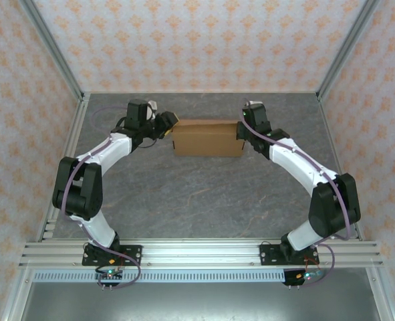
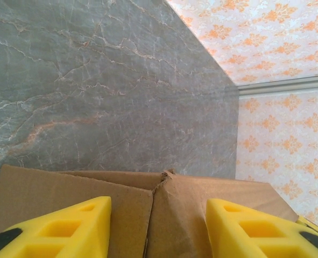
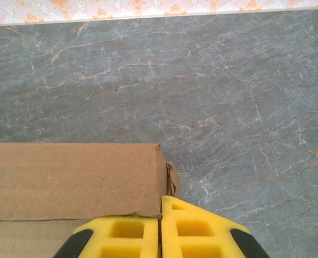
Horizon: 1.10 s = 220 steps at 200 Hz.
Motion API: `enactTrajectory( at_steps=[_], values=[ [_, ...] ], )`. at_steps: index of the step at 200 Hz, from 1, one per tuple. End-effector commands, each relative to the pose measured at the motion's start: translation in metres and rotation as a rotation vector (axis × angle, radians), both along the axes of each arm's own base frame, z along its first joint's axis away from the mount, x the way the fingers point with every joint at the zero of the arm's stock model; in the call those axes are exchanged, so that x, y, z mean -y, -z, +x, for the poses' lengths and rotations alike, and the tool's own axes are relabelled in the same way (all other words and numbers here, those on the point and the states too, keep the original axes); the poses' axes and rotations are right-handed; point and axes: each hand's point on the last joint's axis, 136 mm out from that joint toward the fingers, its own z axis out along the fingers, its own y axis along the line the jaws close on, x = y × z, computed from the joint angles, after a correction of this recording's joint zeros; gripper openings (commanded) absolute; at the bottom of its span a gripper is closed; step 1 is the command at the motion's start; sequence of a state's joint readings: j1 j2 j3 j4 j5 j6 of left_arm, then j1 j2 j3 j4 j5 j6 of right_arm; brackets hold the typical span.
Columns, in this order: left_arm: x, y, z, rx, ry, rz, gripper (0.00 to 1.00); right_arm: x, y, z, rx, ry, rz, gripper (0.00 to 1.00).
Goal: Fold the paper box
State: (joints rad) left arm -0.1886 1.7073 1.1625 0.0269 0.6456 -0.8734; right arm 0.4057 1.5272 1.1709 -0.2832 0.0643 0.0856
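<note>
a grey marbled table (image 1: pixel 204 194) stands inside patterned orange and white walls (image 1: pixel 197 40), seen from above. the paper box (image 1: pixel 207 137) lies near the far edge of the table, about midway between the left and right edges. it is plain brown cardboard, folded into a shallow rectangular shape with its long side running left to right.

two robot arms reach from the near edge, one to each short end of the box. the left gripper (image 1: pixel 167 124) sits at the box's left end. in the left wrist view its two yellow fingers (image 2: pixel 67 228) stand wide apart, with a corner of the box's end between them, where two cardboard panels meet at a slightly crumpled seam. whether the fingers press on the cardboard cannot be told.

the right gripper (image 1: pixel 242 127) sits at the box's right end. in the right wrist view its yellow fingers (image 3: pixel 126 231) are closed together, with just a thin line between them. their tips sit right at the box's end corner, just below a small raised cardboard tab. bare table stretches beyond the box to the far wall.
</note>
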Motion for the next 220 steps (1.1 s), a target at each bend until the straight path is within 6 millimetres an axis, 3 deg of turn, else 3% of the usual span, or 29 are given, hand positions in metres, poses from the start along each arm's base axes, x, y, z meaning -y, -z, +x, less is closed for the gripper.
enactTrajectory(
  at_steps=[1, 63, 111, 154, 180, 220],
  values=[
    [-0.003, 0.023, -0.013, -0.059, -0.029, 0.031, 0.44, 0.01, 0.015, -0.016, -0.057, 0.016, -0.05, 0.12],
    [-0.007, 0.048, -0.025, -0.09, -0.053, 0.058, 0.39, 0.004, 0.01, -0.022, -0.082, -0.054, -0.068, 0.28],
    [-0.007, 0.053, -0.027, -0.094, -0.063, 0.074, 0.39, -0.002, 0.001, -0.028, -0.112, -0.117, -0.075, 0.41],
    [-0.01, 0.055, -0.028, -0.091, -0.077, 0.113, 0.4, -0.008, -0.016, -0.038, -0.134, -0.184, -0.074, 0.55],
    [-0.009, 0.057, -0.028, -0.093, -0.077, 0.12, 0.4, -0.012, -0.021, -0.043, -0.148, -0.21, -0.055, 0.59],
    [-0.008, 0.056, -0.029, -0.09, -0.072, 0.135, 0.4, -0.006, -0.052, -0.042, -0.095, -0.188, 0.102, 0.61]
  ],
)
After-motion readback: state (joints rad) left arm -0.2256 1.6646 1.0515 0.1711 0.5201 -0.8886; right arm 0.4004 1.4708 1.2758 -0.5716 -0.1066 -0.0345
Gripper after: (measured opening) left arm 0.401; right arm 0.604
